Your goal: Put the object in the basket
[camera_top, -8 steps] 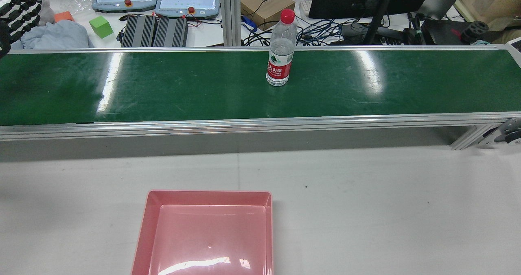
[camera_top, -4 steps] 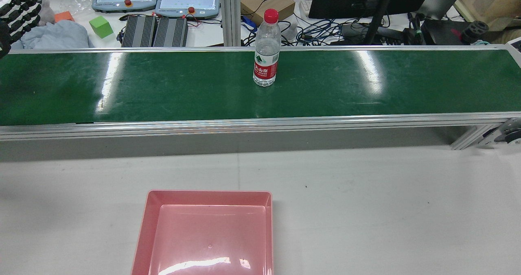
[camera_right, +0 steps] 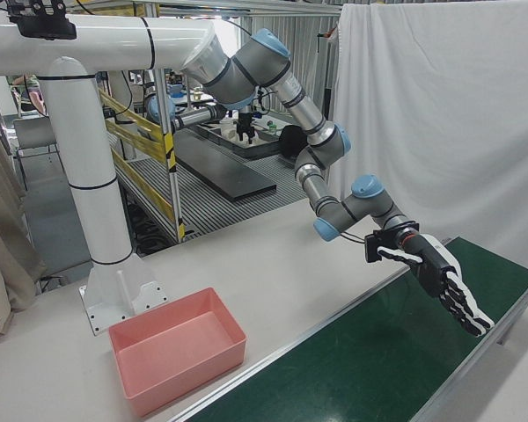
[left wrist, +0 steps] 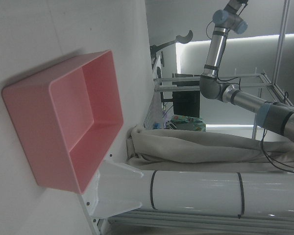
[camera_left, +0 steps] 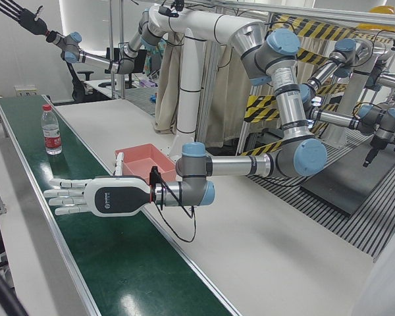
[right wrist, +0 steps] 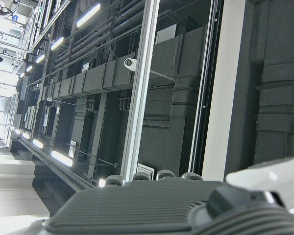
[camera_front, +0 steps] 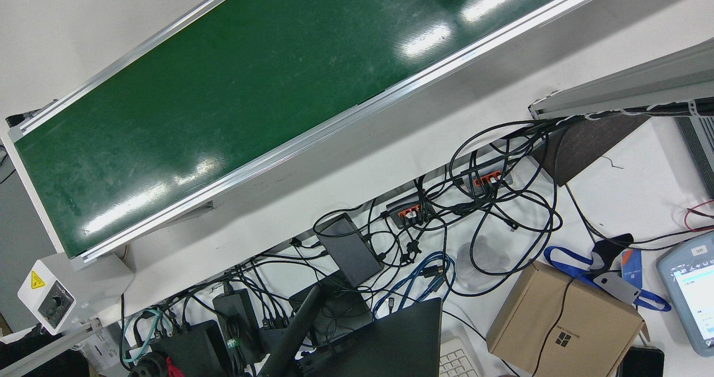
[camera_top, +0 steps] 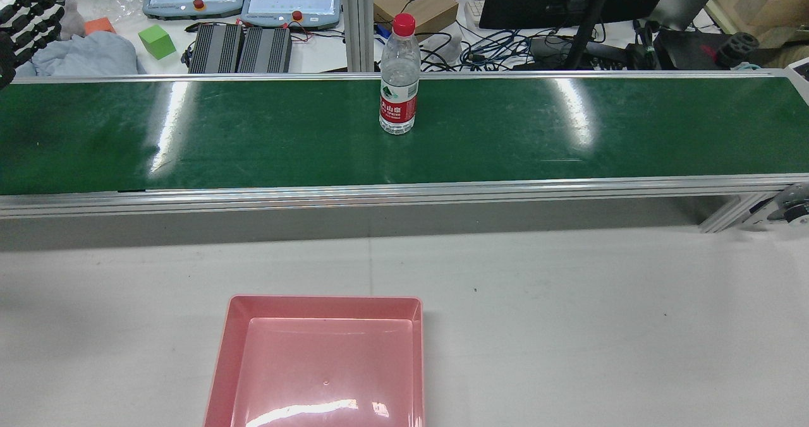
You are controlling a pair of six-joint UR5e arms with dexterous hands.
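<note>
Bottle [camera_top: 399, 76] drifted left (upright) on belt [camera_top: 253, 136].

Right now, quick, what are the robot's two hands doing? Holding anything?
Left hand: open, holding nothing, fingers stretched out over the green belt.
Right hand: open, empty, raised high.

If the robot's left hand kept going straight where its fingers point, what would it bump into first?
Probably not the water bottle. The open left hand hovers over the green belt, fingers pointing across it toward the far edge, not at the bottle.
</note>
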